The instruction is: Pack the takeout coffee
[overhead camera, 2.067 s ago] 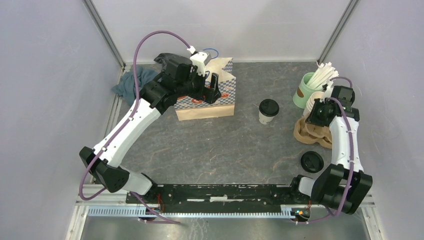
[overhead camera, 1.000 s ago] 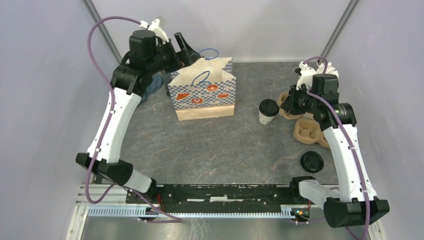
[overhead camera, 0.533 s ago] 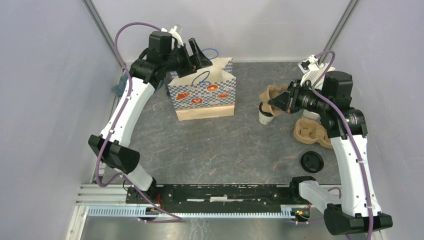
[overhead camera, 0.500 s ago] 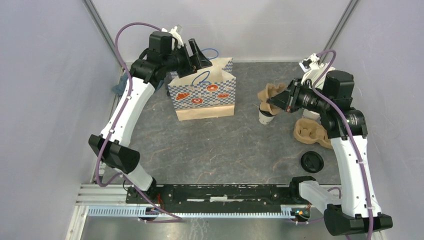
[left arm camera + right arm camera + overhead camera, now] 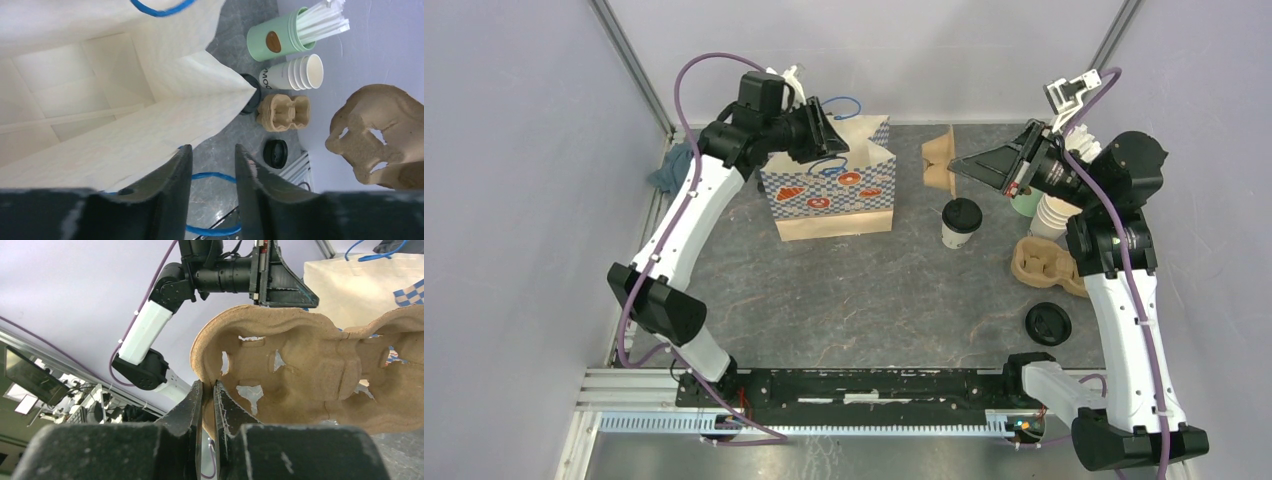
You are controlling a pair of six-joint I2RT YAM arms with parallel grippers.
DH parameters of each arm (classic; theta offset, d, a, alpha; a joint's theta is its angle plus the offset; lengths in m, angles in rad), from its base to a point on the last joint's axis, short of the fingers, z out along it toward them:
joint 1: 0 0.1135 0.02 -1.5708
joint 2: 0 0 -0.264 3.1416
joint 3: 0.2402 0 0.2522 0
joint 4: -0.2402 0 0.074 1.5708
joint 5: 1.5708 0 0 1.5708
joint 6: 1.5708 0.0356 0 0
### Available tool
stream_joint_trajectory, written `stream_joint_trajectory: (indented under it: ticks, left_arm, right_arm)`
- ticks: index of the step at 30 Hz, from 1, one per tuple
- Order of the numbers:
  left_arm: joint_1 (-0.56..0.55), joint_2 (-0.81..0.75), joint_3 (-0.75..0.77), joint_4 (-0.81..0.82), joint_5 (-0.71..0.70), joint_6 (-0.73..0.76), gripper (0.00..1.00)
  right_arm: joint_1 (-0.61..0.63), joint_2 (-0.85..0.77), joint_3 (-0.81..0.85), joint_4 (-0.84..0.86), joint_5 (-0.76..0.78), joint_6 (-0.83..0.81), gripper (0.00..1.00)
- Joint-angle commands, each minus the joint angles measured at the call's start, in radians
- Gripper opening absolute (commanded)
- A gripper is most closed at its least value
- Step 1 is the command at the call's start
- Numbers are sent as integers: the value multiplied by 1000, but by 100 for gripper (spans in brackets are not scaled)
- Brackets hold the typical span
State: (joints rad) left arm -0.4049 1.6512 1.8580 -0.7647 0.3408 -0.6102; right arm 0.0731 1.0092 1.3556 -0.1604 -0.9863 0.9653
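Coffee: stands upright on the tabletop with its black lid on. It is right of the bag and apart from it, and neither claw touches it.
Bag: paper, checked and printed on the front. It stands open-mouthed at the back left, and its pale inner walls show from the left wrist.
Left claw: up at the bag's mouth with its jaws partway apart. A blue handle runs across the gap between them, and I can't see it pinched.
Right claw: clamped tight on the rim of a brown pulp carrier. The carrier hangs in the air, tipped on edge, behind the coffee and right of the bag.
Stack: more carriers piled on the tabletop, just right of the coffee.
Spare lid: black, lying flat, nearer the arm bases than the stack.
Cups: lidless and nested, beside the mint straw cup at the back right.
Cloth: blue, bunched up left of the bag.
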Motion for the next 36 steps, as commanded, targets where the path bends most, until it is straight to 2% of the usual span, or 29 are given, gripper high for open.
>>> stream_joint_trajectory:
  ticks: [1, 4, 6, 7, 10, 12, 14, 16, 20, 24, 29, 33, 36]
  left_arm:
    - [-31, -3, -1, -1, -24, 23, 35]
    - [-31, -17, 1, -5, -31, 26, 28]
    - [-31, -35, 1, -13, -45, 36, 30]
    - [-31, -46, 2, -19, -53, 40, 38]
    - [-31, -62, 36, -68, -99, 17, 68]
    - [-32, -98, 28, -59, -105, -9, 82]
    - [-35, -132, 16, -41, -112, -26, 90]
    - [-48, -160, 15, -39, -136, -26, 93]
    - [-52, -201, 15, -57, -202, -4, 93]
    - [-57, -192, -1, -52, -161, -26, 78]
    - [-76, -136, 23, -27, -129, -21, 76]
    - [-91, -80, 63, -29, -106, -1, 65]
    - [-108, -56, 69, -29, -118, 7, 63]
  right_arm:
    - [1, -12, 21, 94, -20, 69, 0]
    - [2, -19, 9, 93, -19, 67, 0]
    - [1, -24, 0, 94, -17, 67, 0]
    - [1, -25, -8, 94, -16, 66, 0]
    - [2, -34, -27, 94, -9, 61, 0]
    - [1, -41, -39, 94, -5, 59, 0]
    - [1, -45, -51, 95, 0, 60, 0]
    - [2, -49, -61, 98, 4, 59, 0]
    - [2, -40, -63, 101, 5, 55, 0]
    - [1, -37, -67, 107, 15, 56, 0]
    - [2, -27, -60, 116, 24, 60, 0]
    - [1, -28, -66, 115, 32, 56, 0]
    - [2, -29, -69, 113, 37, 56, 0]
